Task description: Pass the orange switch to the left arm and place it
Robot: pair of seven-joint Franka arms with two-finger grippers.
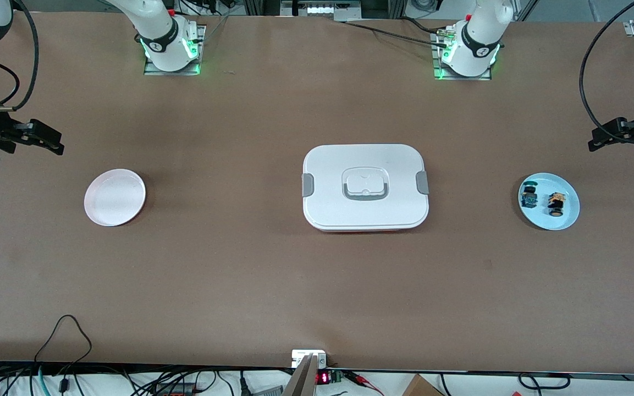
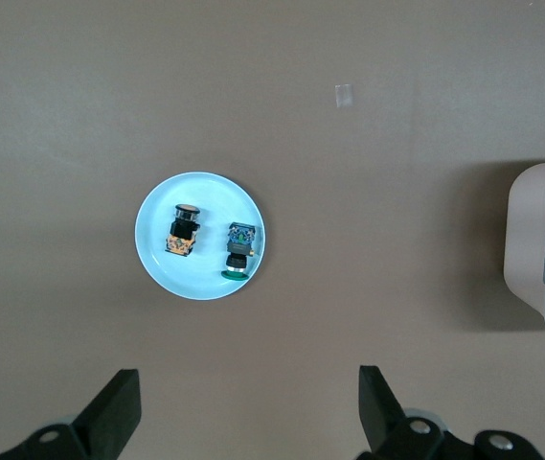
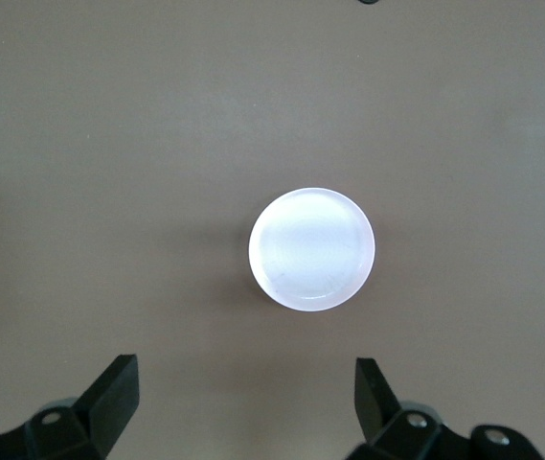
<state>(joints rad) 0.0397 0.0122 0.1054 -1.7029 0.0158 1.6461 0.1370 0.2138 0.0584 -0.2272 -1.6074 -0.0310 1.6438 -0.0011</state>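
Left gripper [image 2: 243,412] (spread wide) hovers over blue plate [image 2: 157,251].

Hardly any text can be read. A small display [image 1: 322,378] at the table's edge nearest the front camera shows red digits, possibly a 3, too small to be sure. Each arm's base collar carries a small round dark mark [image 1: 156,45], not legible as lettering
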